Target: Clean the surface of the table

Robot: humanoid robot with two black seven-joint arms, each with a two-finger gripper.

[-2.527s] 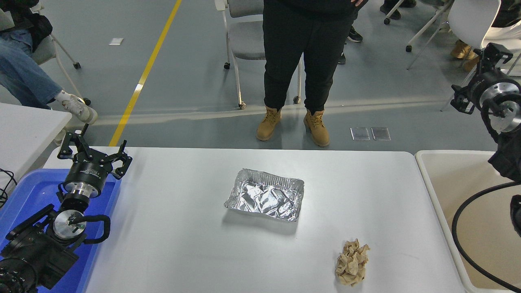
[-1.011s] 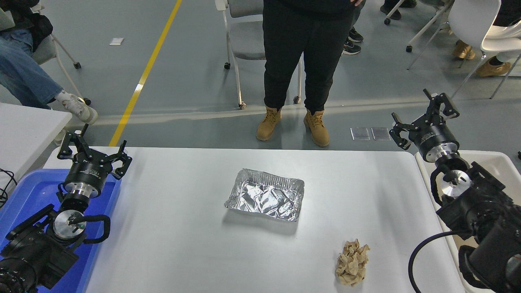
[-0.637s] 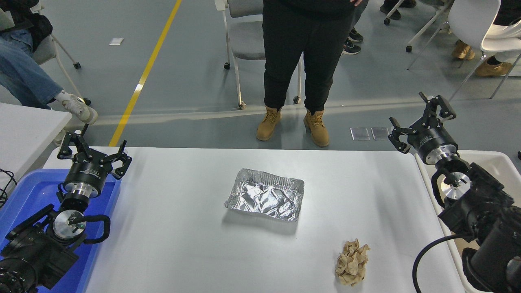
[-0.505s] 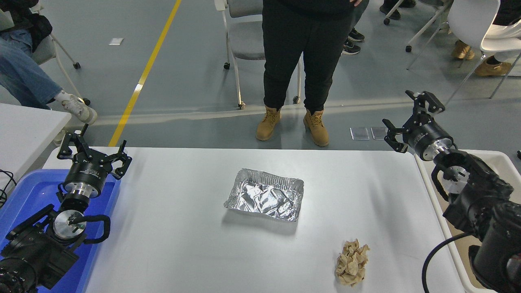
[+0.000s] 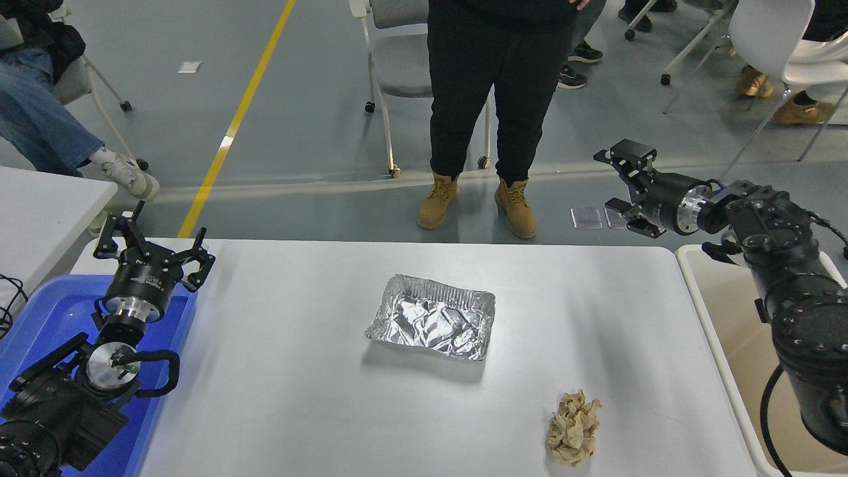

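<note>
Right gripper (image 5: 619,189), fingers spread, hangs at upper right above the matte white table surface (image 5: 278,371), which bears a foil tray (image 5: 432,318) and crumpled brown paper (image 5: 574,427)

On the white bench (image 5: 298,397) sit a crumpled foil tray (image 5: 432,318) at centre and a wad of brown paper (image 5: 573,427) near the front right. The right claw (image 5: 619,189) hangs spread above the far right corner — the left claw (image 5: 152,245), also spread, is parked over a blue bin (image 5: 40,311).
</note>
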